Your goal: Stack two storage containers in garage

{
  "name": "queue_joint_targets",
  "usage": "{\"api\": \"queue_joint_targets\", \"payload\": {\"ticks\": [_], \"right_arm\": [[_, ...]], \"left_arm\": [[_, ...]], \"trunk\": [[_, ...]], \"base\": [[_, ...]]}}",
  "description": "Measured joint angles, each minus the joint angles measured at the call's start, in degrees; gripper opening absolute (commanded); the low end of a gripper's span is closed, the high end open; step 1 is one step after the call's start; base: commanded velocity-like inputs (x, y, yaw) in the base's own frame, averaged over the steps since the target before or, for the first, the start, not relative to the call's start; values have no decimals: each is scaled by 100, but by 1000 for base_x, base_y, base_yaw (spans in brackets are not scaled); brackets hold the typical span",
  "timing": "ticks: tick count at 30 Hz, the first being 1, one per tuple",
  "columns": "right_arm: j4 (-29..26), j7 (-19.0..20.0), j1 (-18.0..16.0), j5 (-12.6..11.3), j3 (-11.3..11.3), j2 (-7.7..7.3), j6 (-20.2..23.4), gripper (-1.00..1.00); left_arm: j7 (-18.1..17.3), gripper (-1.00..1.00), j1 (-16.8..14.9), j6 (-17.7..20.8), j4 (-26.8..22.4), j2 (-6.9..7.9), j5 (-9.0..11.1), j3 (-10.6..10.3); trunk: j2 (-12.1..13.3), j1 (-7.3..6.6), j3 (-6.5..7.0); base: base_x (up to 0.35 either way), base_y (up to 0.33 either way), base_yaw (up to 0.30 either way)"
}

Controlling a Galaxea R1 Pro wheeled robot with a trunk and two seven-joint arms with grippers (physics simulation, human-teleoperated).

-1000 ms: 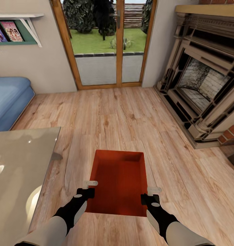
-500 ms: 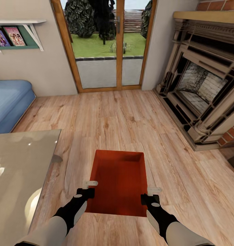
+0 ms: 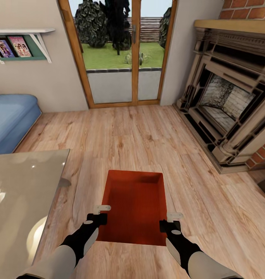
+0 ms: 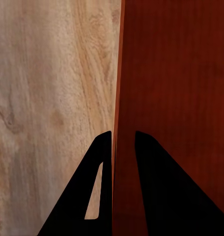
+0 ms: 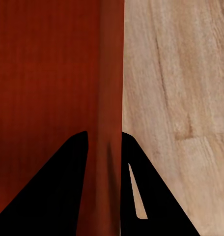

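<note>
The wood-plank floor (image 3: 155,139) of the living room is taking up most of the head view. A brick-topped fireplace (image 3: 229,97) is standing along the right side, and wood-framed glass doors (image 3: 121,54) are showing lawn and trees straight ahead. A pale glossy tabletop (image 3: 20,193) is sitting at the near left, with a blue sofa (image 3: 12,120) beyond it against the wall. A wall shelf (image 3: 24,42) above the sofa is holding 2 picture books.

1 storage container (image 3: 134,205), orange-red and open-topped, is being held above the planks directly in front of the robot, between the 2 arms, with nothing visible inside it.

The left gripper (image 3: 98,217) is clamping the container's left wall near the middle. In the left wrist view, 1 of its fingers (image 4: 99,196) is sitting outside the wall and the other inside, pinching the rim.

The right gripper (image 3: 171,221) is clamping the right wall in the same manner. In the right wrist view, its fingers (image 5: 146,196) are straddling the wall of the container (image 5: 48,73), 1 over the planks, 1 over the bin's interior.
</note>
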Motion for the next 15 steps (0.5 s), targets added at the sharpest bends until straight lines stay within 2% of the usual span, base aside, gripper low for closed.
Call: {"api": "queue_joint_targets", "payload": {"ticks": [15], "right_arm": [[0,0,0,-2,2,0,-1,-100]], "left_arm": [[1,-100,0,0,0,0,1,-1]], "trunk": [[0,0,139]], "base": [[0,0,0]]}}
